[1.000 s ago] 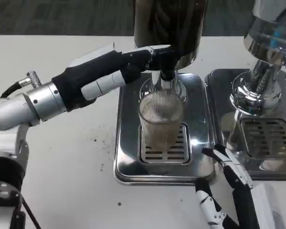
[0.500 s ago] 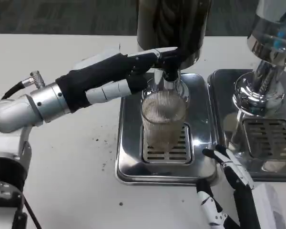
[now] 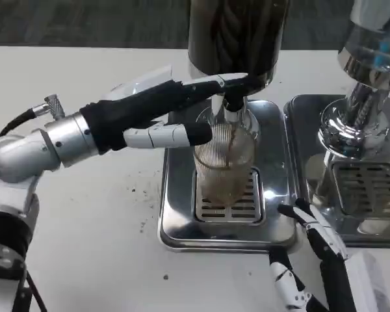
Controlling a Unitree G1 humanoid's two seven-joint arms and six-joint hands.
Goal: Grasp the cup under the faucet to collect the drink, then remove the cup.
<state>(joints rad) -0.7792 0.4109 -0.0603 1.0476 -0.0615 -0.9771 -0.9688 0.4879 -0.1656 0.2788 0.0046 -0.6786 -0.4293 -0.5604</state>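
A: Quick status, where's the cup (image 3: pixel 223 161)?

B: Ribbed clear glass, standing upright on the drip tray (image 3: pixel 175 214) grate, directly under the faucet (image 3: pixel 231 107) of the dark dispenser (image 3: pixel 237 36). Brownish liquid in the bottom part, maybe a thin stream running in, hard to tell for sure.

A: Left hand (image 3: pixel 159 110)?

B: Reached in from the cup's left. One fingertip extends up top to the faucet lever area, above the cup rim; another finger lies lower, its tip right at the cup's upper left wall, touching or nearly so. Fingers spread, not wrapped round anything. Nothing held, imo.

A: Right hand (image 3: pixel 312 260)?

B: Low, on the near side of the tray's right corner, fingers apart, holding nothing. Well clear of the cup. Second chrome machine (image 3: pixel 364 117) sits beyond it, to the right.

A: So what goes wrong from here?

B: Few things. Cup isn't gripped, so if that lower finger pushes sideways the glass could slide off the grate or tip, w/ liquid in it. If the lever stays pressed too long, overflow. And pulling the cup out before flow stops means drips on the tray. Ribbed glass is prob slippery when wet too, so a loose grasp could drop it.

A: Stage?

B: Filling, I'd say. Removal not yet started.
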